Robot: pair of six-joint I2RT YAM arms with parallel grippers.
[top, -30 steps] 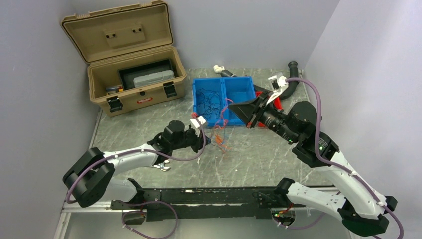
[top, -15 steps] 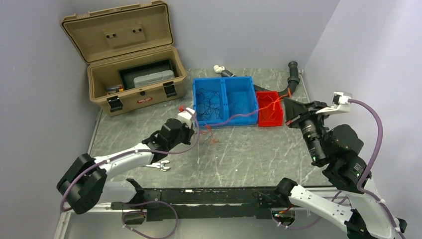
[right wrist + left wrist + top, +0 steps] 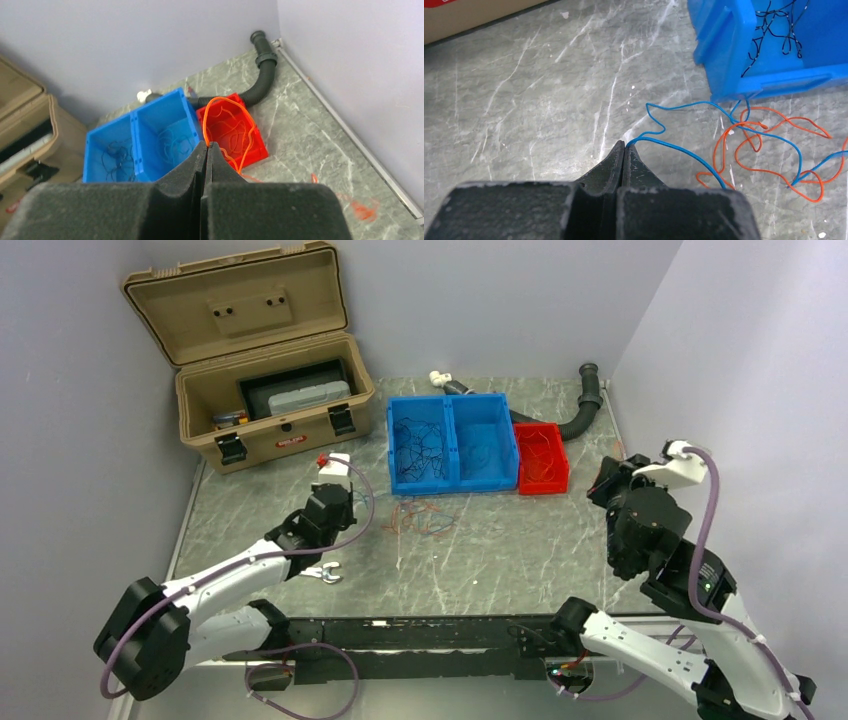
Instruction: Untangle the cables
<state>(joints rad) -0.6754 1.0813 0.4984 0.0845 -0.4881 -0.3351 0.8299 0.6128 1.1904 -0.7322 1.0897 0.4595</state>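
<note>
The left gripper (image 3: 625, 146) was pinched shut on a blue cable (image 3: 684, 152), the right gripper (image 3: 206, 145) on an orange cable (image 3: 220, 100). A blue-and-orange tangle (image 3: 420, 517) was left unsorted just before the blue bin (image 3: 452, 483). Other cables were already sorted inside it and in the red bin (image 3: 541, 484) beside it.

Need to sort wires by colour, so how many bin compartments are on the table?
3: left blue compartment, holding black wires; right blue compartment beside it; red bin at the right end. None appears hidden.
</note>
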